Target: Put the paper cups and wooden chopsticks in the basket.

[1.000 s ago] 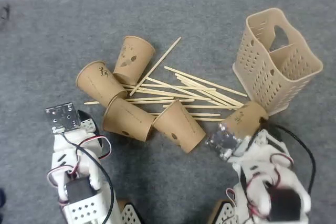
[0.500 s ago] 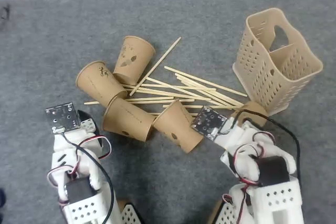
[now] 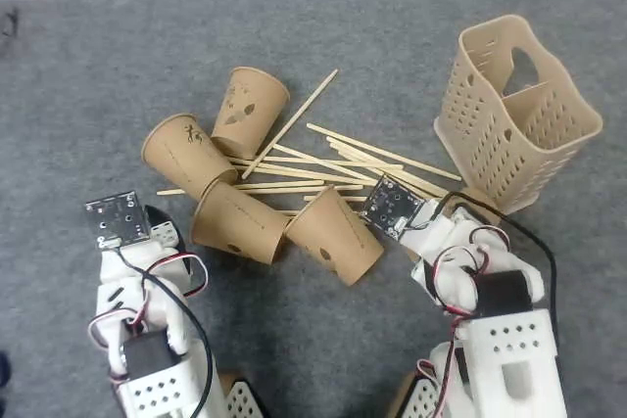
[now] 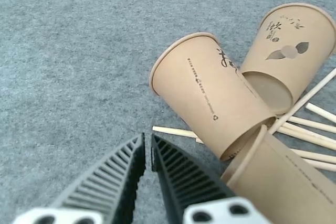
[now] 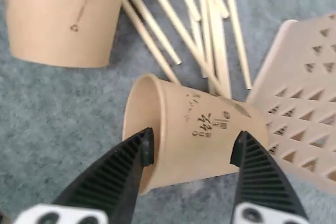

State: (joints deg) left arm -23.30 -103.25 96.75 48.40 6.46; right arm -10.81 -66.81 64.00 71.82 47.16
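Several paper cups lie on their sides on the grey carpet: one (image 3: 250, 110) at the back, one (image 3: 186, 154) beside it, two (image 3: 235, 222) (image 3: 333, 234) nearer the arms. Wooden chopsticks (image 3: 343, 168) are scattered between the cups and the beige basket (image 3: 514, 110). Another cup (image 5: 194, 124) lies against the basket's foot (image 5: 310, 114). My right gripper (image 5: 193, 148) is open, one finger at this cup's open mouth, the other over its body toward the base. My left gripper (image 4: 147, 142) is shut and empty, well above the carpet, short of a cup (image 4: 210, 98).
The basket stands upright at the back right with a divider and a handle hole. Chopsticks (image 5: 194, 24) lie close behind the cup at the right fingers. Bare carpet stretches left of the left arm (image 3: 127, 232) and between both arm bases.
The right arm has swung forward and left over the cup by the basket, and now covers most of it in the high view. The left arm has not moved.
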